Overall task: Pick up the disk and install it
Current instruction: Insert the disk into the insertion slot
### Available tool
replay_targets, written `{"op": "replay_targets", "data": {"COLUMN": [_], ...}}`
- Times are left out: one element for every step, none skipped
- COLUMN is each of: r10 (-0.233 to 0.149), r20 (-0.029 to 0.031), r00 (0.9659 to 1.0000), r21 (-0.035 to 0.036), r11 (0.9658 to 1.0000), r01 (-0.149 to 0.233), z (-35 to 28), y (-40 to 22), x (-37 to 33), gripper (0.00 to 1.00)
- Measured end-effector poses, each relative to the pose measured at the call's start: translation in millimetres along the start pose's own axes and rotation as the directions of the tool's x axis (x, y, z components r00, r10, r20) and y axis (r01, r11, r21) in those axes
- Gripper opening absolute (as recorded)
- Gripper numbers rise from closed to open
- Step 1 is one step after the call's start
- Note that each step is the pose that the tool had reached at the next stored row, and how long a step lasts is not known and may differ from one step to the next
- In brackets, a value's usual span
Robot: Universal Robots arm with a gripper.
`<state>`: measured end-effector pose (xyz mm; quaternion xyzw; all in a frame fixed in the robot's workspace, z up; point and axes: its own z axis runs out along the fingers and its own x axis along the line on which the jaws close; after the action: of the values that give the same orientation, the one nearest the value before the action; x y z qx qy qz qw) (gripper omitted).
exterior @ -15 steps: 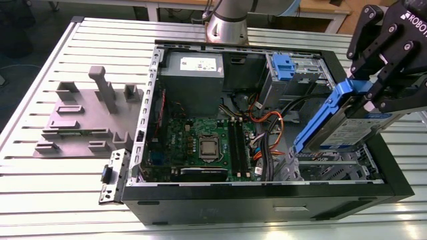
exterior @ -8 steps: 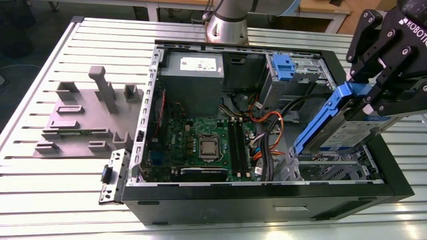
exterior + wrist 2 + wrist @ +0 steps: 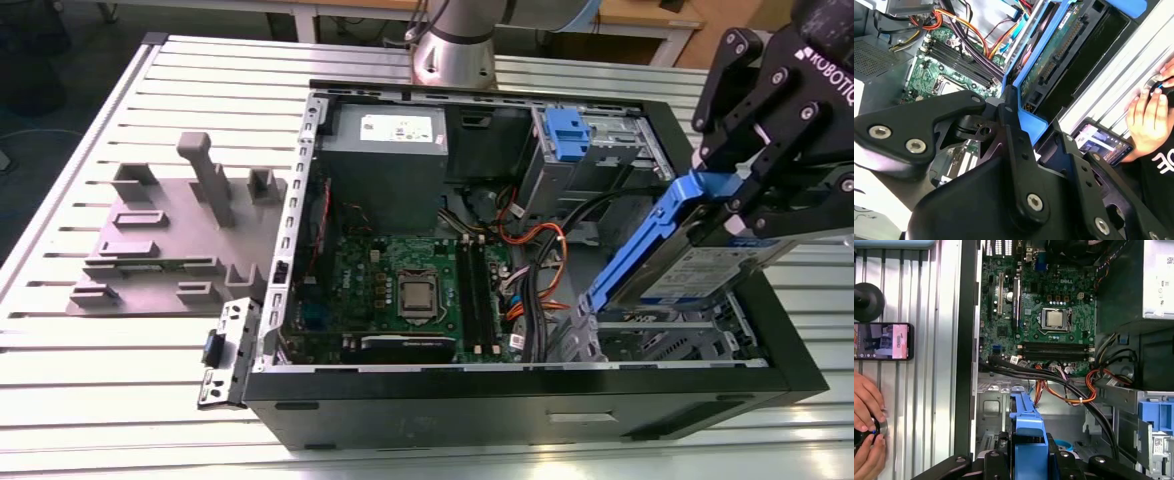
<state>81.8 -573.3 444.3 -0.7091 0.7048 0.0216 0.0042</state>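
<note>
The disk is a silver drive with a white-and-blue label in a blue carrier rail. It hangs tilted, one end low, over the metal drive bay at the front corner of the open computer case on the exterior view's right. My gripper is shut on its upper end. In the second wrist view the disk shows its green circuit-board underside, with the black fingers clamped on the blue rail. In the first wrist view the blue rail runs out from the gripper above the bay.
Inside the case are the motherboard, a grey power-supply box, orange and black cables and a small blue latch piece. A grey fixture stands on the exterior view's left. A person's hands and a phone lie beside the case.
</note>
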Motion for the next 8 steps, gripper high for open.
{"op": "replay_targets", "data": {"r10": [0.001,0.001,0.002,0.002,0.003,0.003,0.003,0.004], "r20": [-0.0001,-0.0001,-0.0003,-0.0003,-0.0004,-0.0007,-0.0008,-0.0010], "r00": [1.0000,1.0000,1.0000,1.0000,1.0000,1.0000,1.0000,1.0000], "r21": [0.0000,0.0001,0.0001,0.0001,0.0001,0.0001,0.0001,0.0002], "r11": [1.0000,1.0000,1.0000,1.0000,1.0000,1.0000,1.0000,1.0000], "r01": [-0.001,-0.001,-0.002,-0.002,-0.003,-0.003,-0.003,-0.004], "z": [0.4,0.9,1.2,1.7,2.1,2.4,2.8,3.2], "y": [-0.3,-0.6,-0.8,-0.9,-1.0,-1.1,-1.2,-1.3], "x": [0.1,0.2,0.4,0.5,0.6,0.7,0.8,0.9], "gripper": [0.36,0.36,0.36,0.36,0.36,0.36,0.36,0.36]}}
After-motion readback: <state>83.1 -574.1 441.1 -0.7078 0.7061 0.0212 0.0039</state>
